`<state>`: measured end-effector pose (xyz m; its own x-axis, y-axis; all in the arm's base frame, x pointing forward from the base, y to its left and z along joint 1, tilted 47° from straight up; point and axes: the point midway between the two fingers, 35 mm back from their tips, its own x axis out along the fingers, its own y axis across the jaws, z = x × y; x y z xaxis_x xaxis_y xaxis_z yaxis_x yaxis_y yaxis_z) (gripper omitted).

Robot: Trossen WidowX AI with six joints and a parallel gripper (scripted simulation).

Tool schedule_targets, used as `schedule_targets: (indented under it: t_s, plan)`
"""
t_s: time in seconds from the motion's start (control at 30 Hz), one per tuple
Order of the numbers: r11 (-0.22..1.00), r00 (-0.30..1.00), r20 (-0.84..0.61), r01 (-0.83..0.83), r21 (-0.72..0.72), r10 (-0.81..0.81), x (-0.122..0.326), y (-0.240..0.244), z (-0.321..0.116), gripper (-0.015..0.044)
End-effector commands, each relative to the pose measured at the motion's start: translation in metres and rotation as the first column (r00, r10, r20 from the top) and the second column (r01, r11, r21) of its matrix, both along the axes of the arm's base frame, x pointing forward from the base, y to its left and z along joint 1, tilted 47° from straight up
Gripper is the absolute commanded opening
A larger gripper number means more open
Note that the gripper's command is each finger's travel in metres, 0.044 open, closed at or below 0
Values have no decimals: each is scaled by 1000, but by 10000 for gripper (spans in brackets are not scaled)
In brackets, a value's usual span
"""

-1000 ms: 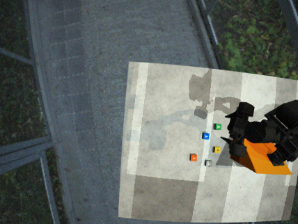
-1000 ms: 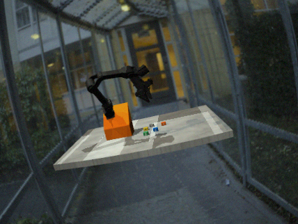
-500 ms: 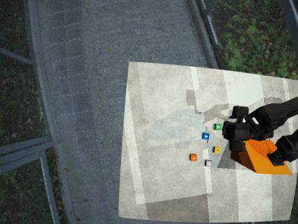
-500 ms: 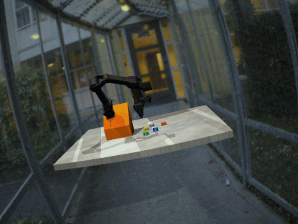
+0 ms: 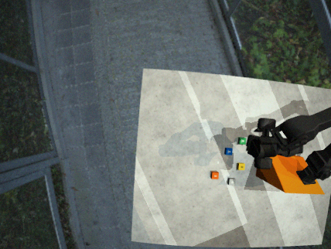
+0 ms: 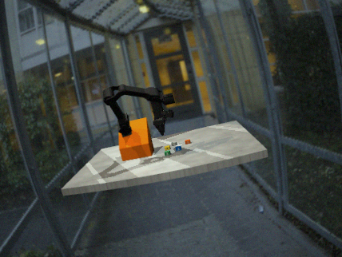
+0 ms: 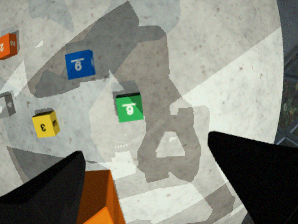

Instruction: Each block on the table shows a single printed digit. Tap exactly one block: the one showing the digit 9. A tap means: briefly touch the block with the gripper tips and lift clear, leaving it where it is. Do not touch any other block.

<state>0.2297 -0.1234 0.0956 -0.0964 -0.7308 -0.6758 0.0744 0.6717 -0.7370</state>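
Observation:
My gripper (image 5: 253, 147) (image 6: 161, 133) (image 7: 147, 149) is open and empty, pointing down above the table beside the green block. The green block (image 5: 242, 141) (image 6: 167, 152) (image 7: 129, 109) and the blue block (image 5: 228, 151) (image 6: 178, 148) (image 7: 80, 65) each show a round digit with a bar above it in the wrist view; I cannot surely tell 6 from 9 on either. The yellow block (image 5: 240, 166) (image 7: 46, 124) shows an upside-down 3. The orange block (image 5: 214, 175) (image 6: 188, 141) (image 7: 7, 46) seems to show a 2. The grey block (image 5: 231, 181) (image 7: 6, 105) has an unclear digit.
A big orange box (image 5: 288, 179) (image 6: 136, 145) (image 7: 100, 192) stands by the arm's base, close to the gripper. The pale table (image 5: 166, 97) (image 6: 224, 140) carries arm shadows around the blocks; its edge shows at the right in the wrist view.

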Motion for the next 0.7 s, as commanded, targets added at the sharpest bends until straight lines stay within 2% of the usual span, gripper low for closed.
schedule_targets:
  t_s: [0.0,0.17,0.67]
  plan:
    - [1000,1000,1,-1,7,1,20,9,-12,400]
    - [1000,1000,2,-1,7,1,56,30,-40,400]
    - [1000,1000,2,-1,7,1,57,31,-41,400]
